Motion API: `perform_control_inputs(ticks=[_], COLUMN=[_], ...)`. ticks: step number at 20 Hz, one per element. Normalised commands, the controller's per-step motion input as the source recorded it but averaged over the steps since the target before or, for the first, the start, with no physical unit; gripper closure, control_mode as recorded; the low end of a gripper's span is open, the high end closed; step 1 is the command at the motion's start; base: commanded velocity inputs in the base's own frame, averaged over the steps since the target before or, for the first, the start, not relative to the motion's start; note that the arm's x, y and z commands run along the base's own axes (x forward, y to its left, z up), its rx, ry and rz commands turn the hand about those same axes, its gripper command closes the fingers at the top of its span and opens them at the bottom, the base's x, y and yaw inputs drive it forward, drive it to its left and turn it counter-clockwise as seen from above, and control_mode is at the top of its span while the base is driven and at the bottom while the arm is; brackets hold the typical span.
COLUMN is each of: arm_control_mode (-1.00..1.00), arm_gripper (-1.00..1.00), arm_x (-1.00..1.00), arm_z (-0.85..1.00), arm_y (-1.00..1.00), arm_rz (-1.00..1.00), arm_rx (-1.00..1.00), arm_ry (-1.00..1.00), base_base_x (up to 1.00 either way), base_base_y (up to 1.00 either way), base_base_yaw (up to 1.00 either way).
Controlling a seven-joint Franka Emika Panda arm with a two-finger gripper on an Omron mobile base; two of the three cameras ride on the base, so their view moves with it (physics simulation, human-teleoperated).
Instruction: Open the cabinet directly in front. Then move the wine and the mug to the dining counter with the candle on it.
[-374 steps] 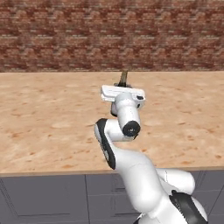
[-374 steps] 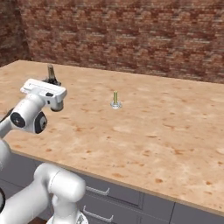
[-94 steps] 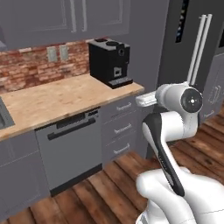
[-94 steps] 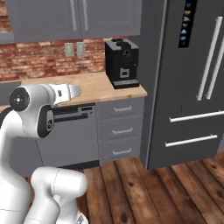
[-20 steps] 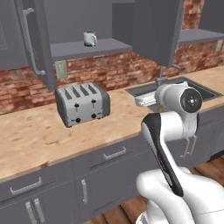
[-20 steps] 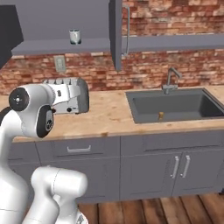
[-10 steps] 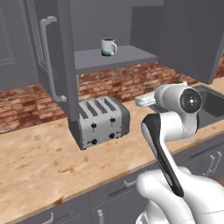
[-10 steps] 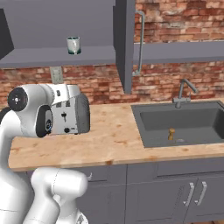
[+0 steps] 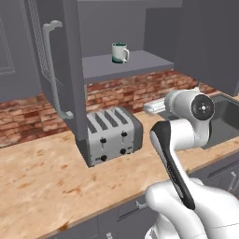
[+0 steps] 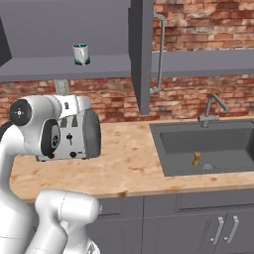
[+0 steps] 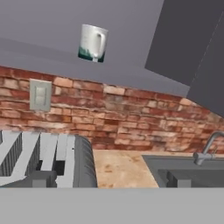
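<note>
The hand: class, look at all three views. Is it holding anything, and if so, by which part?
Nothing is held. The mug stands alone on the open cabinet shelf, above the toaster, with the hand open and empty well below it.

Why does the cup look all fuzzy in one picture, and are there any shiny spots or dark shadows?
Hand view: the mug is soft-edged and a bit blurry, seen from below. Left base view: the mug is sharper, and the toaster throws no dark shadow on the counter. Right base view: flat, even light, no glare on the sink.
</note>
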Motion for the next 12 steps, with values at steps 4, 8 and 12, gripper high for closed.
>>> perform_control_inputs(ticks=[4,8,12], arm_control_mode=[-1.00,-1.00,-1.00], arm_gripper=[-1.00,-1.00,-1.00], arm_x=[0.14,0.67,0.64], arm_z=[0.11,0.75,0.95], arm_y=[0.00,0.00,0.00], arm_rz=[-0.01,-0.03,0.00], arm_rx=[0.02,0.11,0.13], arm_ry=[0.04,0.16,0.24], base_base_x=[0.35,0.00,0.00], base_base_y=[0.00,0.00,0.00], base_base_yaw=[-0.01,0.00,0.00])
